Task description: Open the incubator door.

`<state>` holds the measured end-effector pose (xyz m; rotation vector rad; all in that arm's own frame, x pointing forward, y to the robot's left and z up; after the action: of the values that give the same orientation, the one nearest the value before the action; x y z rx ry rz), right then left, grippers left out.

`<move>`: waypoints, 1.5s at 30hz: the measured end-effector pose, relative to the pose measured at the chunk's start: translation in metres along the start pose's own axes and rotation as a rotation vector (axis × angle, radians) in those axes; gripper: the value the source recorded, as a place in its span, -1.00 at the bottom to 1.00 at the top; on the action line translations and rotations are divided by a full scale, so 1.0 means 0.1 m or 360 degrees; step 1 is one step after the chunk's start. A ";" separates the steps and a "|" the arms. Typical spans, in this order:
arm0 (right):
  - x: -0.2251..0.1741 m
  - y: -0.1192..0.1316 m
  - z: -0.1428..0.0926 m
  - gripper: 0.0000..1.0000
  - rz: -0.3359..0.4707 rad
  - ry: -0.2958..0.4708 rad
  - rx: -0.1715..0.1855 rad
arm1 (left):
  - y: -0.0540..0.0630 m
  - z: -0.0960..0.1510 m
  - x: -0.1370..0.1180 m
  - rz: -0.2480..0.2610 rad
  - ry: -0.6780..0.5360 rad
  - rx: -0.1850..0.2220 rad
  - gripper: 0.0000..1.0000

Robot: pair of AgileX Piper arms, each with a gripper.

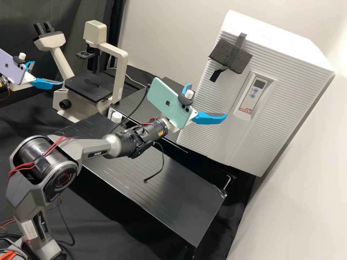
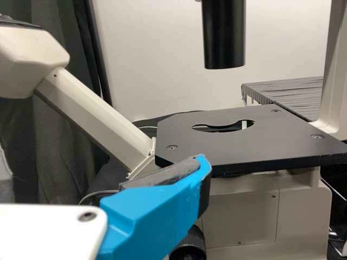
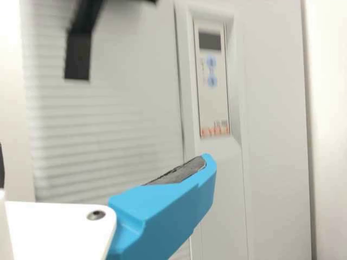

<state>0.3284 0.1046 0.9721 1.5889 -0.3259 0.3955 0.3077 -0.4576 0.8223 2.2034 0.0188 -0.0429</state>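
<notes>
Incubator (image 1: 292,108) on tabletop (image 1: 108,224), near far right corner; door (image 1: 217,94) closed. Dark foam block (image 1: 240,61) strapped to door's upper part with black tape (image 1: 237,47). Right pincer (image 1: 208,100) before door, fingers apart, mint phone (image 1: 162,103) mounted on it; cannot tell if it touches door. Black ribbed panel (image 1: 162,187) lies low in front of incubator, beneath right arm; loose black cable (image 1: 163,159) dangles over it. Microscope (image 1: 117,72) toward far left edge, left pincer (image 1: 47,73) near its stage (image 1: 86,88), fingers apart, purple phone (image 1: 12,68) mounted.
</notes>
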 end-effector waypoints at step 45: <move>0.11 -0.07 -0.10 -1.00 0.0029 -0.0218 -0.0118 | 0.00 0.00 0.00 0.0000 0.0000 0.0000 1.00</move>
<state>0.3405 0.1157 0.9712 1.5443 -0.4552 0.2860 0.3077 -0.4576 0.8223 2.2034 0.0188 -0.0429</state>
